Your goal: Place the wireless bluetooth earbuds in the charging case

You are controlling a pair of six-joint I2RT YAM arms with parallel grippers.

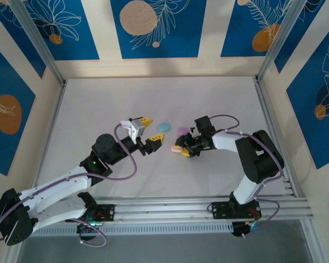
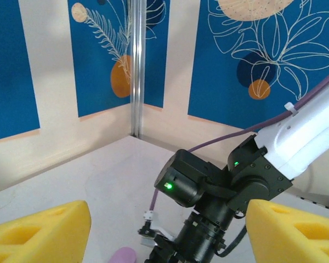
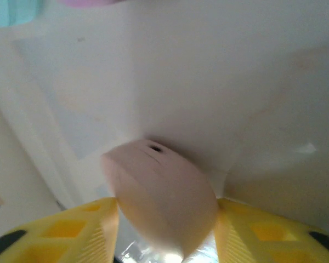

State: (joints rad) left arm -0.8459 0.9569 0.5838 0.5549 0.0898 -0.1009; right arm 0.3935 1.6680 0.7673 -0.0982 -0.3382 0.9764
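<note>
Charging cases, count: three oval ones on the table [image 1: 98,109], namely a pink case [image 1: 177,148], a lilac case [image 1: 182,131] and a light blue case [image 1: 164,127]. They lie in a loose group near mid-table, with the lilac and the light blue beyond the pink.

Earbuds: too small to pick out from where I stand, so no count. Whether any sit inside a case I cannot tell.

Right gripper [image 3: 165,211]: low over the table, with the pink case between its two yellow fingers. The wrist view puts the fingers close on either side of the shell. Whether they press it or merely flank it, cannot tell. The case looks closed, seam and a small port hole facing up.

Left gripper [image 1: 151,129]: fingers spread wide, nothing between them, hovering high above the table and aimed toward the right arm.

Step in hand, my reading: positioning the pink case. Next move likely calls for steadying it while the lid is opened, then fetching a bud.
</note>
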